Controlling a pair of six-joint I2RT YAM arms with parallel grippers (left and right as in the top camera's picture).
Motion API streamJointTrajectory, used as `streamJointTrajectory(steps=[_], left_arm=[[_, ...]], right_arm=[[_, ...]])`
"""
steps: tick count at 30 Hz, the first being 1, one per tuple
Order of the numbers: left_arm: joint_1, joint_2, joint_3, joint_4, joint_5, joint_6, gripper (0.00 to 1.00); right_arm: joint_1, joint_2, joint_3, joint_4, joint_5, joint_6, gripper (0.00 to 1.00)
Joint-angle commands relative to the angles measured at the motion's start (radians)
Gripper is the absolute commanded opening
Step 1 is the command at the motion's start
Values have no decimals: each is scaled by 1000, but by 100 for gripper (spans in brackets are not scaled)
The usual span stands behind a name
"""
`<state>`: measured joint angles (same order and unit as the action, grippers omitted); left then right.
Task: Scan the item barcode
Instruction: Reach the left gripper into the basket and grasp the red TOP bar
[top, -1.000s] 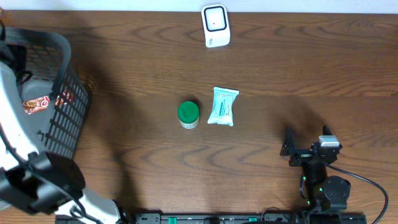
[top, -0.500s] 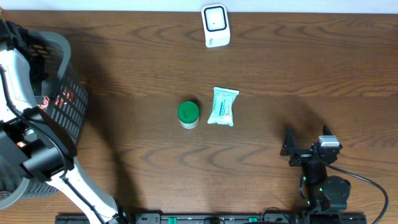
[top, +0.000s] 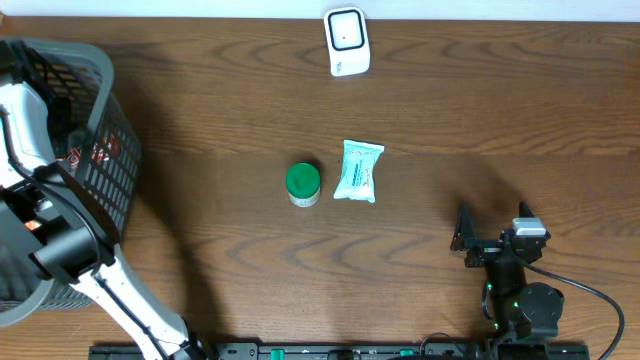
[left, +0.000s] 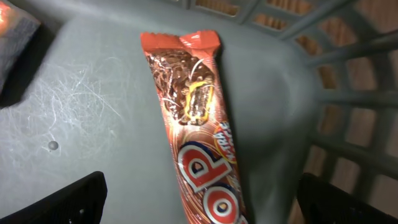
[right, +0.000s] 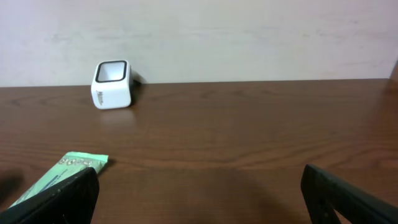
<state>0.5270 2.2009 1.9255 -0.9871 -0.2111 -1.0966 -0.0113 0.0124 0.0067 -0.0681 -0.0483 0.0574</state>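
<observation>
Wrapper of glossy orange-red with a pictured chocolate bar and big white-edged letters: the candy bar (left: 193, 124) lies flat on the grey floor of the basket (left: 292, 118), between the wide-spread fingers of the left gripper (left: 199, 202), neither touching it. The right gripper (right: 199, 199) stands wide too, empty, facing the white scanner (right: 112, 83)

Soft, even light is falling from above on the dark wood worktop (top: 450, 120), leaving no harsh glare. Broad, blurry shadows are spreading across the wood beside the basket (top: 118, 160) and above the right arm (top: 505, 265). The overhead view is reading sharp. In the left wrist view, the glossy wrapper (left: 193, 124) is catching small highlights and looking slightly soft, while the left fingers (left: 71, 199) are showing as dark, blurred shapes. In the right wrist view, the pale wall (right: 249, 37) is glowing bright and the near packet (right: 62, 171) is sitting out of focus.
</observation>
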Motion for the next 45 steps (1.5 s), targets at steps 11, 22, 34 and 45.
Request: streamJointTrajectory(steps=[11, 22, 34, 45], left_arm=[[-5, 66, 6, 3, -10, -8, 98], [-5, 133, 6, 9, -10, -8, 98], [1, 131, 6, -47, -10, 3, 37], [76, -9, 8, -142, -6, 56, 20]], right_arm=[[6, -4, -1, -3, 2, 9, 99], [6, -4, -1, -3, 2, 9, 99], [6, -4, -1, -3, 2, 9, 99], [6, -4, -1, -3, 2, 9, 99]])
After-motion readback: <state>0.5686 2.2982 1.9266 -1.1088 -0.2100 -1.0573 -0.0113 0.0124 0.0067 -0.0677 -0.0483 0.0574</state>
